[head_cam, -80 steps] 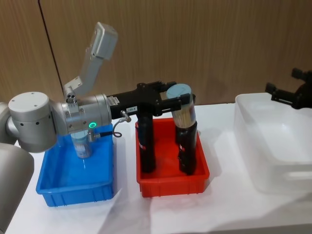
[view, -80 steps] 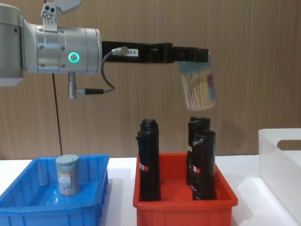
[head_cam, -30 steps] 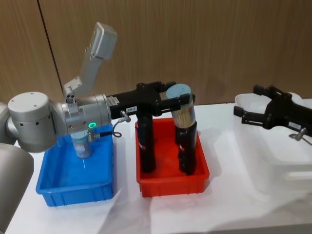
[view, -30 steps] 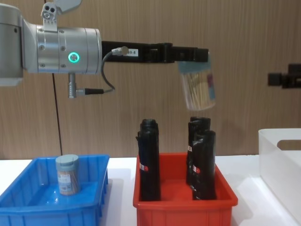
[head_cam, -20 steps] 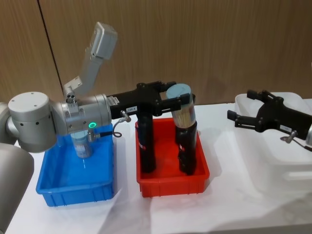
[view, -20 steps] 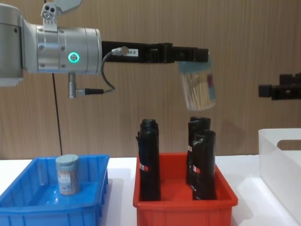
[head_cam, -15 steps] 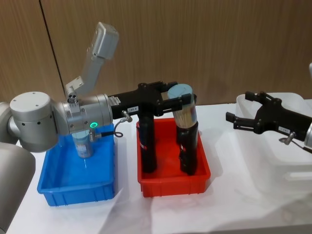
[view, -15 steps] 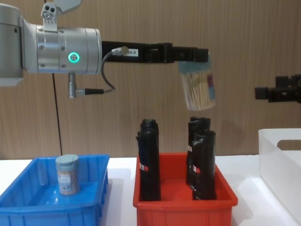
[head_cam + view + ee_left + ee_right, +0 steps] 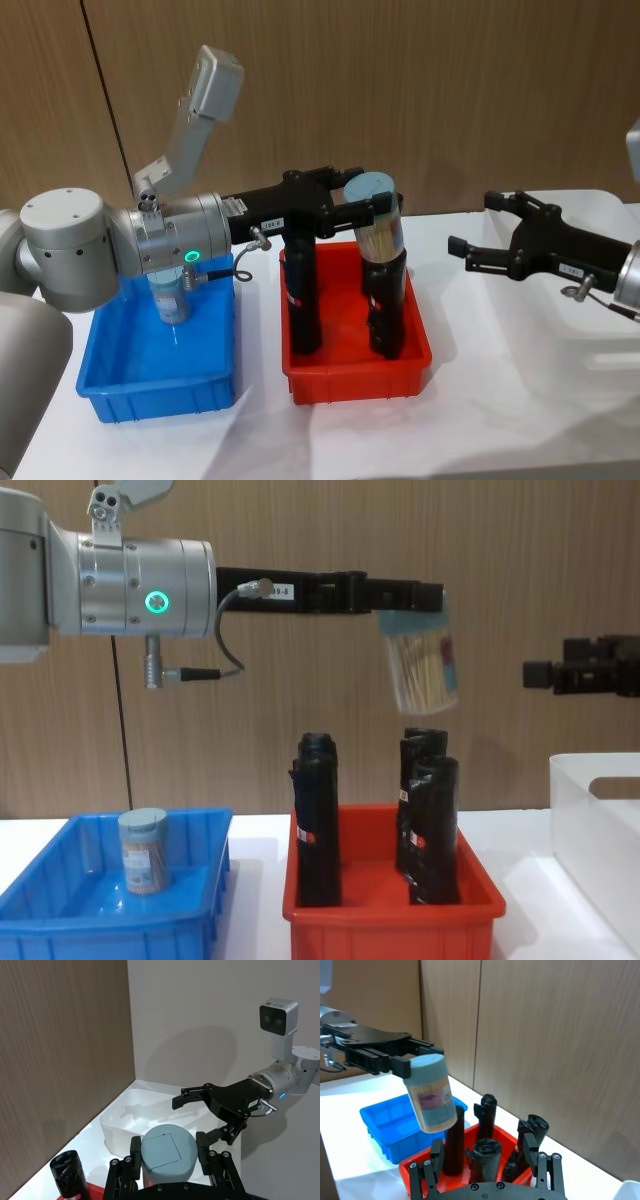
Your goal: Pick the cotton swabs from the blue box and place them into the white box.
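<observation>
Nearest the robot, the blue box [image 9: 150, 392] sat at the left of the white table [image 9: 460, 420], with one tub of cotton swabs [image 9: 170, 298] upright inside it toward its far wall. Just right of it the red bin [image 9: 350, 378] held the tall black rolls [image 9: 300, 290].

Above the right-hand rolls and clear of their tops, the left gripper [image 9: 368, 200] hung with its fingers pinching the lid end of a second tub [image 9: 380, 228], which tilted slightly. Neither had shifted over the past few seconds.

What had changed was the right gripper [image 9: 472, 225]. From the far right edge it had travelled leftward over the white box [image 9: 580, 840], its tips now seemingly just beyond the box's left wall. Its fingers stood spread wide, pointing at the held tub across a stretch of open air.

Bare tabletop lay below that gap, between the red bin's right rim and the white box. Behind everything ran the wooden wall [image 9: 450, 90].
</observation>
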`<state>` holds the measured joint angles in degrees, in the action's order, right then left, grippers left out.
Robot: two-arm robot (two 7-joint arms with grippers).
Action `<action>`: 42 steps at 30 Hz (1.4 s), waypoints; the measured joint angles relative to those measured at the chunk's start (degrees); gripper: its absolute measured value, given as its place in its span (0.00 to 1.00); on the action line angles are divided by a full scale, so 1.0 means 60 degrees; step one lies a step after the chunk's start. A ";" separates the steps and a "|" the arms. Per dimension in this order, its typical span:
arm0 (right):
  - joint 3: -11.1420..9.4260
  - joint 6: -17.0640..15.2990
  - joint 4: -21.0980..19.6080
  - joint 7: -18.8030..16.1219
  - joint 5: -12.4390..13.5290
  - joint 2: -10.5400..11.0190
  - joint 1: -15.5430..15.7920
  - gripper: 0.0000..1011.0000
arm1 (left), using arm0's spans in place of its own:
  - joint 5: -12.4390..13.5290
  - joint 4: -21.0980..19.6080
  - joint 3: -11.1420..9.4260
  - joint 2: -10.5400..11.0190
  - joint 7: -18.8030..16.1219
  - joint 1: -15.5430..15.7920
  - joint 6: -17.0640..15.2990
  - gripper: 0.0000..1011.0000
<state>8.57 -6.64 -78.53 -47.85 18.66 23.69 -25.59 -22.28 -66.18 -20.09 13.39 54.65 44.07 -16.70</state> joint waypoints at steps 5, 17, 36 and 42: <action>0.0077 -0.0001 -0.0063 -0.0153 0.0123 -0.0022 -0.0020 0.99 | 0.0000 0.0000 -0.0001 0.0000 0.0000 0.0000 0.0000 0.65; 0.0301 0.0002 -0.0124 -0.0338 0.0151 -0.0144 -0.0141 0.99 | 0.0000 0.0000 -0.0001 0.0000 0.0000 0.0000 0.0000 0.65; 0.0682 0.0128 0.0381 -0.0461 -0.0107 -0.0458 -0.0626 0.99 | 0.0000 0.0000 0.0000 0.0001 0.0000 0.0000 0.0000 0.65; 0.0772 0.0156 0.0665 -0.0559 -0.0178 -0.0561 -0.0871 0.99 | 0.0000 0.0000 0.0000 0.0000 0.0001 0.0000 0.0000 0.65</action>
<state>13.21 -5.70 -74.54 -51.20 17.59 20.33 -30.82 -22.28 -66.18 -20.09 13.39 54.65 44.07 -16.69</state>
